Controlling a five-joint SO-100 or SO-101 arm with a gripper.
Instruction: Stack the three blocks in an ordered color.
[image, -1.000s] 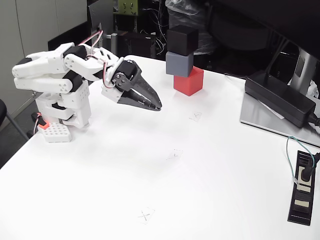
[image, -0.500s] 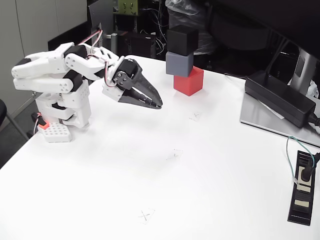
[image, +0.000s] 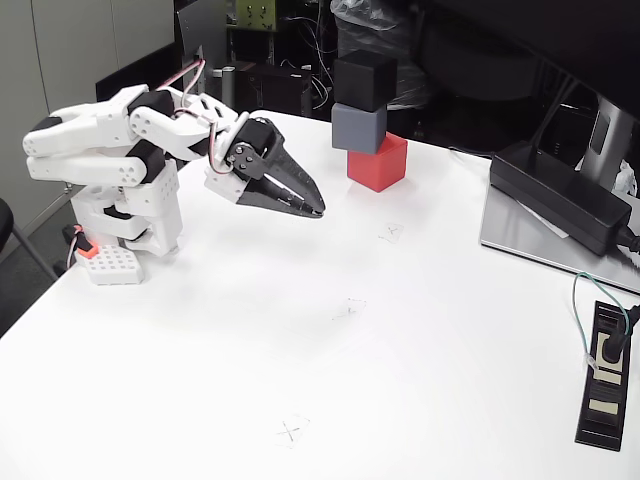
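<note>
White table (image: 300, 380) w/ faint pencil X marks (image: 290, 431) nearest you; power strip (image: 605, 375) at right edge. Mid-left, your gripper (image: 316, 212) hangs just above the table, jaws closed, nothing in them. Farther back, well apart from it: red block (image: 377, 162) on the table, grey block (image: 358, 128) atop it, black block (image: 364, 80) on top. Power brick (image: 560, 195) sits far right.

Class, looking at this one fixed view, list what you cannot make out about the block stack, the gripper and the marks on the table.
1. Far faces of the red block, grey block and black block: turned away.
2. Gripper fingertips: dark, overlapping; any gap unclear.
3. Pencilled marks on the table: too faint to read.
4. Power brick cable: cut off at right edge.
</note>
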